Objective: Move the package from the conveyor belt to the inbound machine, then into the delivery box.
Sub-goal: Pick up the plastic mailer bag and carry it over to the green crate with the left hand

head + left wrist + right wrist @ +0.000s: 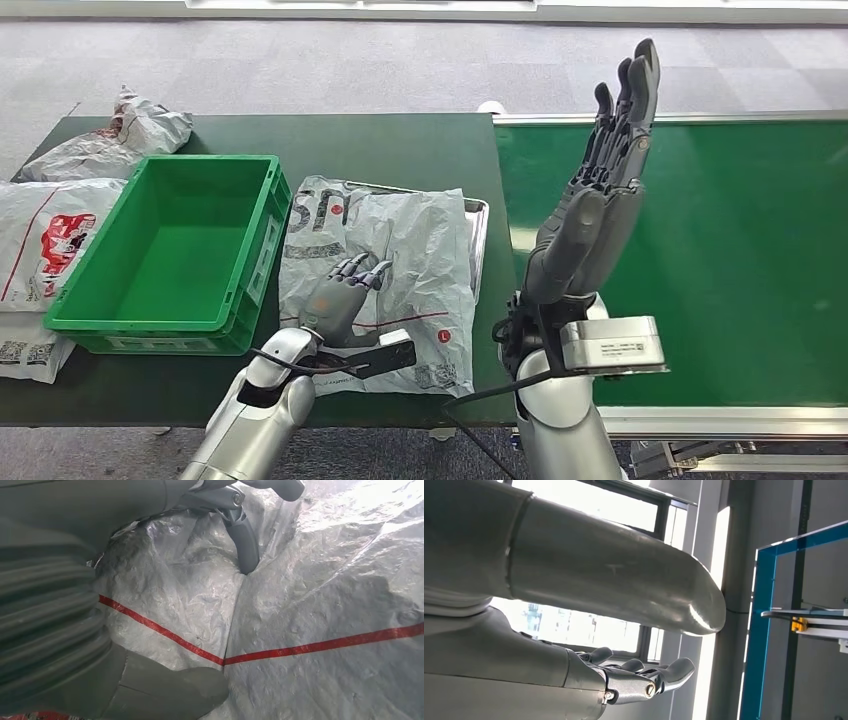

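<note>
Left hand (345, 295) presses the package (400, 270) beside the green box (170, 255); right hand (600, 190) raised, fingers spread, holding nothing.

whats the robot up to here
The robot's left hand presses down on a grey plastic package lying on the metal tray beside the conveyor belt. Its right hand is raised, open and empty, above the belt. The green delivery box to the left holds nothing yet.
</note>
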Motion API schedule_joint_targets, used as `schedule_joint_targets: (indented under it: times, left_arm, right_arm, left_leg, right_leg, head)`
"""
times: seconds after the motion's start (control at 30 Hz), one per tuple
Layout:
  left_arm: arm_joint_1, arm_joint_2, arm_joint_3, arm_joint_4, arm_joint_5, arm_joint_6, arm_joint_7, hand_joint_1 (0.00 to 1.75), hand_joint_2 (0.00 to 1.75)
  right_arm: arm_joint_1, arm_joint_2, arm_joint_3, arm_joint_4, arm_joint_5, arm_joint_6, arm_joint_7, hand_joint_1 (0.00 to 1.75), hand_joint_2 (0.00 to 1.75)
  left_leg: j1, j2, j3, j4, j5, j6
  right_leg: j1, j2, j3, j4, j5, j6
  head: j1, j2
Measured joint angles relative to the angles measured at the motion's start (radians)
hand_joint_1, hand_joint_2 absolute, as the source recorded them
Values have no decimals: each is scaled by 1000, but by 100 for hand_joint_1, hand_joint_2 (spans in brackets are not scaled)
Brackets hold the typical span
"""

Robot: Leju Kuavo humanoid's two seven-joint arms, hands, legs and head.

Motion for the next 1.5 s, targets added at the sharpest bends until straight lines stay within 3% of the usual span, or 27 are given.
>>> schedule_joint_targets:
  times: [0.13, 0.4, 0.53, 0.8, 1.1, 1.23, 1.5]
  left_arm:
    - [12, 2, 0, -31, 12, 38, -7, 0, 175]
    - [65, 23, 1, -242, 43, 57, -14, 0, 175]
    - [82, 29, 1, -301, 38, 77, -12, 175, 175]
    - [117, 38, 1, -416, 23, 76, -7, 175, 175]
    - [130, 41, 1, -449, 17, 63, 0, 175, 175]
    - [133, 41, 1, -444, 10, 40, 6, 0, 175]
    - [131, 40, 1, -357, -13, 3, 29, 0, 175]
  right_arm:
    - [3, 0, 0, 0, 11, -4, 0, 0, 0]
    - [18, -6, 0, -2, 26, -12, 2, 0, 0]
    - [18, -7, 0, -2, 28, -12, 2, 0, 0]
    - [19, -7, 0, -3, 35, -10, 4, 0, 0]
    - [19, -7, 0, -3, 39, -2, 6, 0, 0]
    - [19, -7, 0, -3, 39, 3, 6, 0, 0]
    - [19, -7, 0, -3, 38, 18, 7, 0, 0]
  left_leg:
    - [0, 0, 0, 0, 0, 0]
    - [0, 0, -1, 0, 0, 0]
    - [0, 0, -1, 0, 0, 0]
    - [0, 0, -1, 0, 0, 0]
    - [0, 0, -1, 0, 0, 0]
    - [0, 0, -1, 0, 0, 0]
    - [0, 1, -1, 0, 0, 0]
  right_leg:
    - [0, 0, 0, 0, 0, 0]
    - [0, 0, -2, 0, 0, -1]
    - [0, 0, -3, 0, 0, -1]
    - [0, 0, -3, 0, 0, -1]
    - [0, 0, -3, 0, 0, -1]
    - [0, 0, -3, 0, 0, -1]
    - [0, 1, -3, 0, 0, -1]
  head:
    - [0, 0]
    - [0, 0]
    - [0, 0]
    - [0, 0]
    - [0, 0]
    - [0, 0]
    - [0, 0]
